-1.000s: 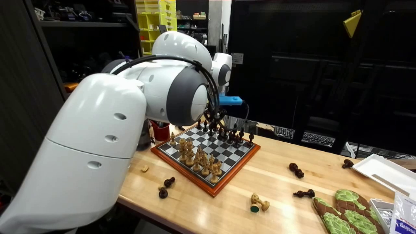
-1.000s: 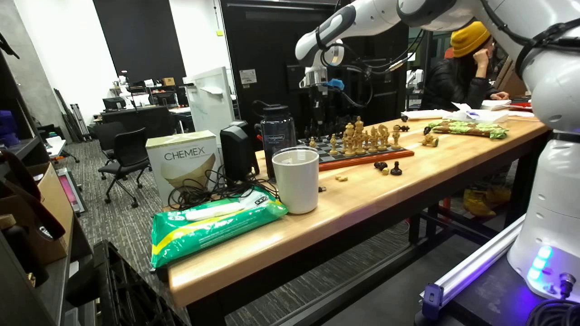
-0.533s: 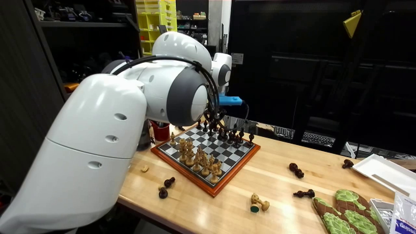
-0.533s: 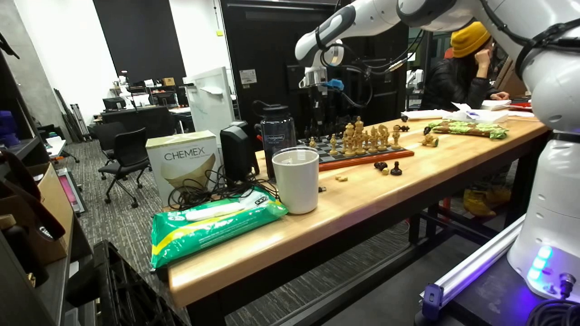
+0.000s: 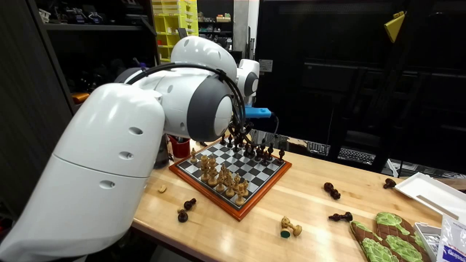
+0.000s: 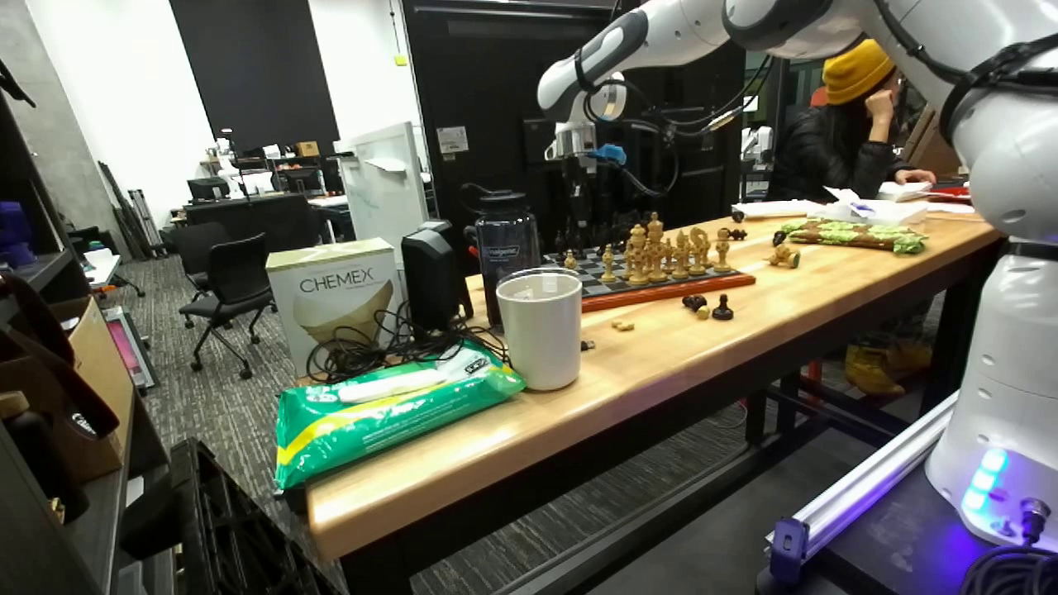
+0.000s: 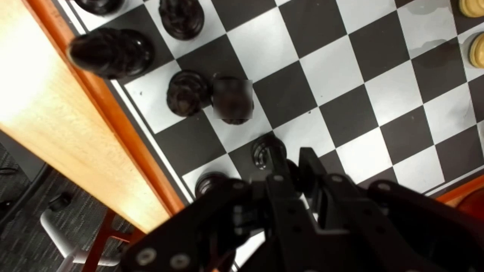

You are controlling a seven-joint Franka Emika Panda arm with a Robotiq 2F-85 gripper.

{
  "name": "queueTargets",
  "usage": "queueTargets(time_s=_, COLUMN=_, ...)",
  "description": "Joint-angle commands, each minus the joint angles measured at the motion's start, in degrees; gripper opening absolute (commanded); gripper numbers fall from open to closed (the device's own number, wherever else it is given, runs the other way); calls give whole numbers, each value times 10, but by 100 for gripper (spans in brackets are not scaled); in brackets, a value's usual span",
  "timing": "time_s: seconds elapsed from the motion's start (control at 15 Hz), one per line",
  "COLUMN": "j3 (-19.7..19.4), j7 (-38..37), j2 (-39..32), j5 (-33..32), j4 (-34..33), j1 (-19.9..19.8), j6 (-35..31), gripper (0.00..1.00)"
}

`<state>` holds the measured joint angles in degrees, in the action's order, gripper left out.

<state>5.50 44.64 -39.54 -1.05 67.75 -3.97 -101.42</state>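
"Clenching, or being spread wide: which is being shown by the gripper (image 7: pixel 291 153)?"

"The gripper is being held clenched, and a dark chess piece (image 7: pixel 261 150) is being pinched between its fingers (image 7: pixel 309 160)."

"And where is that piece being held?"

"Within the edges of the chessboard (image 5: pixel 264 189), near the dark chessmen (image 7: pixel 185 94) that are being seen along one side of it. Black is being seen against black in the wrist view, so whether its base is being borne by the chessboard cannot be told."

"What else is being carried by the chessboard?"

"Light chessmen (image 5: pixel 212 176) are being stood upright toward its opposite side."

"Is more being shown round about?"

"Toppled dark chessmen (image 5: pixel 340 217) and toppled light chessmen (image 5: pixel 287 223) are being borne by the wooden table (image 5: pixel 298 196), apart from the chessboard. In an exterior view a red cup (image 5: pixel 180 147) is being seen just beside the chessboard, and a leaf-patterned cloth (image 5: pixel 391 238) and a white tray (image 5: pixel 433 193) are being shown well apart from it. Near the chessboard a dark bottle (image 6: pixel 506 248) is being seen, with a pale cup (image 6: pixel 540 330) farther from it."
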Motion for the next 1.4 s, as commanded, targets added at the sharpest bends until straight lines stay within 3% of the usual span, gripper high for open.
queueTargets(time_s=0.0, j3=2, j7=7, j2=-6, j5=1, j4=-14, j1=1, j6=1, gripper=33)
queueTargets(time_s=0.67, j3=-2, j7=-20, j2=35, j5=-1, j4=14, j1=9, j6=10, gripper=98)
queueTargets(time_s=1.0, j3=-6, j7=-88, j2=72, j5=4, j4=34, j1=11, j6=19, gripper=100)
queueTargets(time_s=1.33, j3=-12, j7=-217, j2=143, j5=9, j4=89, j1=13, j6=-3, gripper=100)
